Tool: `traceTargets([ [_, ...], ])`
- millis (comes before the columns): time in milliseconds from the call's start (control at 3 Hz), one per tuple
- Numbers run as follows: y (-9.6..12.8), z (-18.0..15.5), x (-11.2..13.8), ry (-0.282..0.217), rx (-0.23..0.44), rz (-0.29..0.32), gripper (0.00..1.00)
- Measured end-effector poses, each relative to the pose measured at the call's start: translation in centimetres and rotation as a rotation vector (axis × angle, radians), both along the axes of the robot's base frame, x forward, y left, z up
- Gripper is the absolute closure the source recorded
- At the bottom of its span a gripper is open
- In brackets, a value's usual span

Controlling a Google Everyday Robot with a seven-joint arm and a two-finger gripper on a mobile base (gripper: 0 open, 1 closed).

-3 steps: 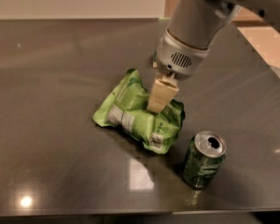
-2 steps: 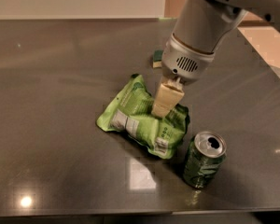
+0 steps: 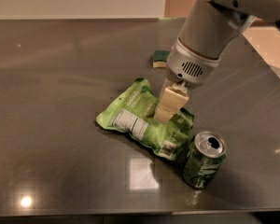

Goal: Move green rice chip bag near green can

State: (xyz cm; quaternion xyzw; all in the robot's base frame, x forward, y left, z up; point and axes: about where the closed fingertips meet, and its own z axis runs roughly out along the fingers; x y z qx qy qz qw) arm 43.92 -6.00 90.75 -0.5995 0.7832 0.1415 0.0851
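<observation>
The green rice chip bag [image 3: 139, 121] lies crinkled on the dark table, its label panel facing up. Its right corner reaches almost to the green can [image 3: 204, 160], which stands upright at the front right with its silver top showing. My gripper [image 3: 164, 115] hangs from the grey-white arm above the bag's middle. Its cream fingers [image 3: 171, 101] are wide open.
A small green-and-yellow sponge [image 3: 160, 58] lies behind the arm toward the back. The table's right edge [image 3: 270, 73] runs diagonally at the right, and its front edge is just below the can.
My gripper has moved a little right and toward the front, and the bag has slid with it, closer to the can. The can has not moved.
</observation>
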Motion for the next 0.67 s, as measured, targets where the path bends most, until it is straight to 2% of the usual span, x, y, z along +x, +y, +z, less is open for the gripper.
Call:
traceTargets([
  [333, 0.13, 0.03, 0.10, -0.007, 0.003, -0.001, 0.00],
  [667, 0.14, 0.03, 0.10, -0.007, 0.003, -0.001, 0.00],
])
